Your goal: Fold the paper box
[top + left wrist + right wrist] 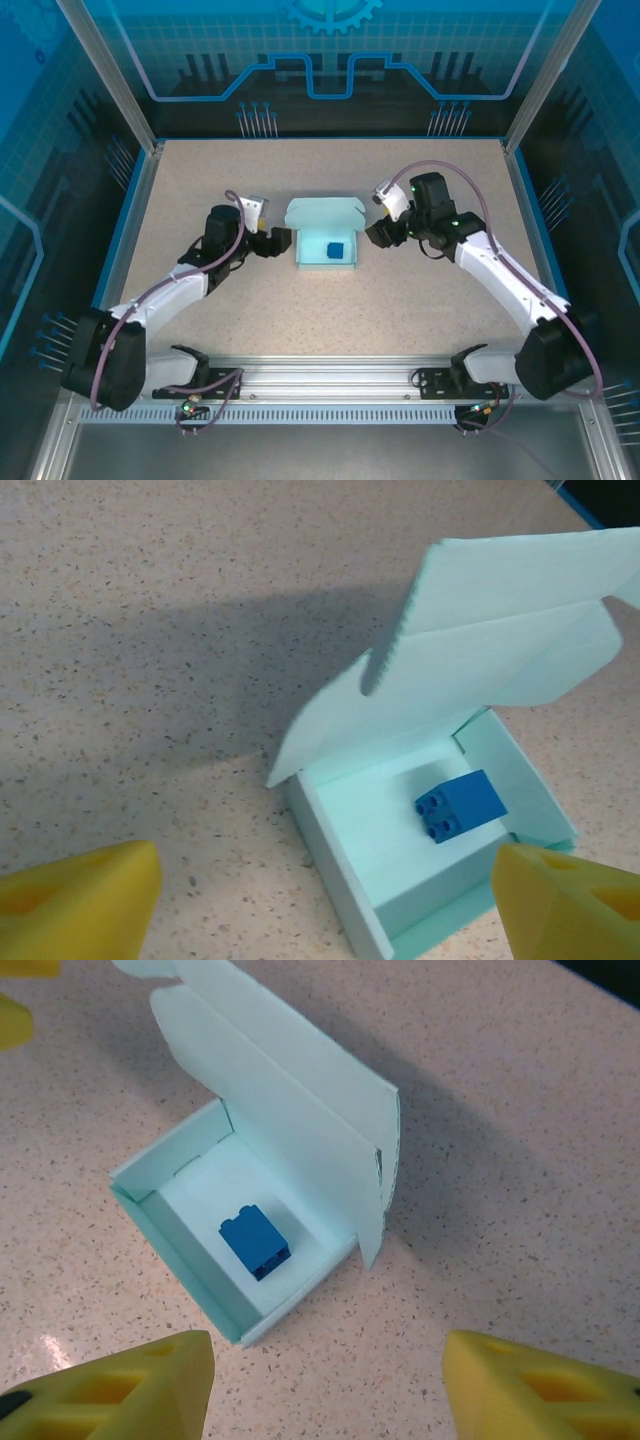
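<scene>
Paper box (325, 243) sat mid-counter (200, 180), tray open, lid standing up along its far edge with flaps loose. Small blue toy brick (337, 249) lay on the tray floor. Left jaws spread wide just beside the box's left wall, holding nothing. Right jaws spread too, empty, near its right side.

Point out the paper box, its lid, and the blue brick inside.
paper box (188, 1262): right wrist view, near side wall.
lid (322, 208): top external view, raised flap's middle.
blue brick (468, 793): left wrist view, its upper face.
</scene>
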`<state>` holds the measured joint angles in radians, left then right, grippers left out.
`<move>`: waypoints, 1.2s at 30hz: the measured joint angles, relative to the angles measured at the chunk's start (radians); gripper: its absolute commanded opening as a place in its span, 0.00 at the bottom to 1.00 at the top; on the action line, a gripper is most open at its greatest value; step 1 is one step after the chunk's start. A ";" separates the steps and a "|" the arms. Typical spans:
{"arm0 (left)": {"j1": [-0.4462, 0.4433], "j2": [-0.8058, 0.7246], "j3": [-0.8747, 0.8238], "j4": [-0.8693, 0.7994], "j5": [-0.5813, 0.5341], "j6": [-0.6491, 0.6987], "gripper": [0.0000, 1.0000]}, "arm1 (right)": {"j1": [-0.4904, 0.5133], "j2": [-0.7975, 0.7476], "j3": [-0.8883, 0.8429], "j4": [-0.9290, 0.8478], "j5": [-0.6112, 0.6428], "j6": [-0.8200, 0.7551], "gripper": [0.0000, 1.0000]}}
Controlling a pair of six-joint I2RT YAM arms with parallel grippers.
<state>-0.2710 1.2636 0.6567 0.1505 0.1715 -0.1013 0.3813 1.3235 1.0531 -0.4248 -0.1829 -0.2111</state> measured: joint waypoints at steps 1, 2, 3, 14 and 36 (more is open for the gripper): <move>0.015 0.022 0.029 -0.018 0.010 0.014 0.87 | 0.000 0.032 0.001 0.009 -0.002 -0.006 0.62; 0.029 0.042 0.055 -0.030 0.016 0.030 0.87 | -0.002 0.062 0.002 0.016 -0.003 -0.012 0.62; 0.038 0.057 0.073 -0.040 0.021 0.042 0.87 | -0.004 0.090 0.003 0.026 -0.006 -0.019 0.62; 0.060 0.253 0.249 -0.163 0.109 0.192 0.76 | -0.015 0.312 0.109 0.078 -0.043 -0.081 0.49; 0.060 0.409 0.386 -0.231 0.244 0.257 0.31 | -0.004 0.401 0.167 0.095 -0.041 -0.096 0.16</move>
<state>-0.2111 1.6730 1.0424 -0.0803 0.4156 0.1558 0.3771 1.7248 1.2198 -0.3302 -0.2237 -0.3069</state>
